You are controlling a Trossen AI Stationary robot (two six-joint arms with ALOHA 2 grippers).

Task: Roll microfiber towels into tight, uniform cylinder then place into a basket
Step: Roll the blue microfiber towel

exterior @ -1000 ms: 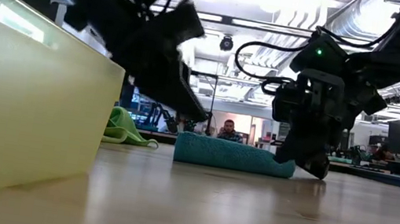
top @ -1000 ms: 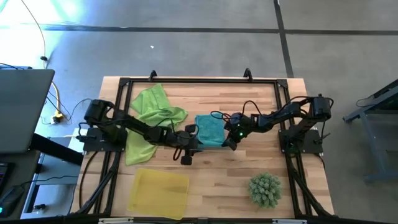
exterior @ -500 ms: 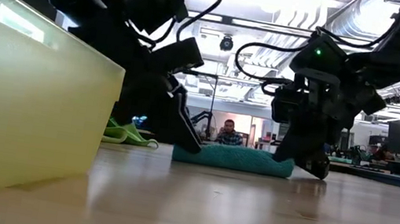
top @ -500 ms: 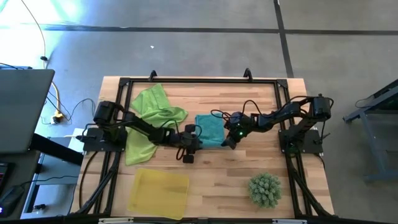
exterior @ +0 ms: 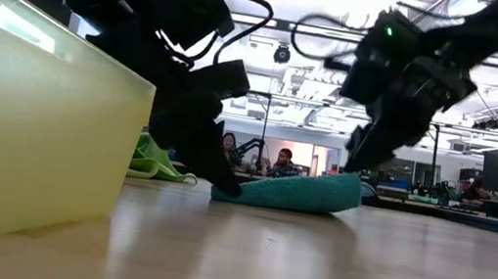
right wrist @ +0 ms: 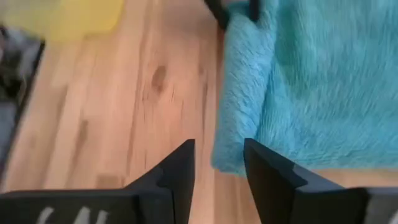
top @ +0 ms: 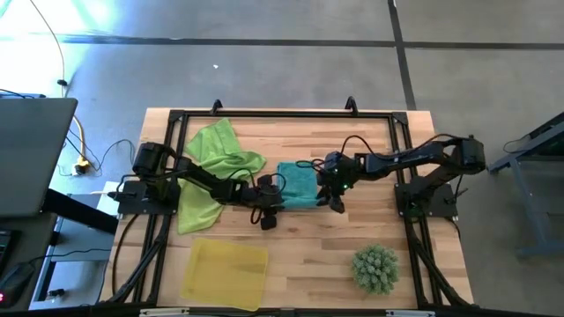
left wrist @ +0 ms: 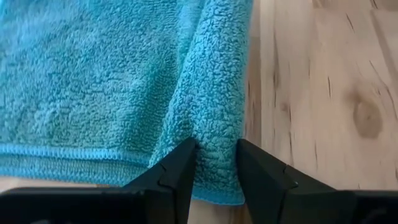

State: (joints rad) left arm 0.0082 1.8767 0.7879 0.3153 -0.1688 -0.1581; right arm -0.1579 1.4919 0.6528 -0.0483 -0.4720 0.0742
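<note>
Pale wood makes up the table [top: 352,141], the largest surface here, and near its front edge on the left arm's side lies the basket [top: 225,273], a shallow translucent yellow tray with nothing visible in it. Behind it a loose green towel [top: 211,163] lies crumpled, and at mid-table sits the teal towel [top: 298,183], the piece being worked, well apart from the basket. It looks light, soft and floppy, with a plush pile that should grip well but sag and unroll if only one end is held; the judgement is that the best hold is on the rolled near edge, pinched at both ends so the roll stays even. The left gripper [left wrist: 214,165] is at the towel's left front corner, its fingers [left wrist: 177,171] set either side of the raised fold and pinching the fabric. The right gripper [right wrist: 219,168] hovers at the opposite front corner, its fingers [right wrist: 270,171] spread with bare wood between them, the towel's edge just beyond the tips and not held. In the low view that end of the towel stands slightly lifted off the table.
</note>
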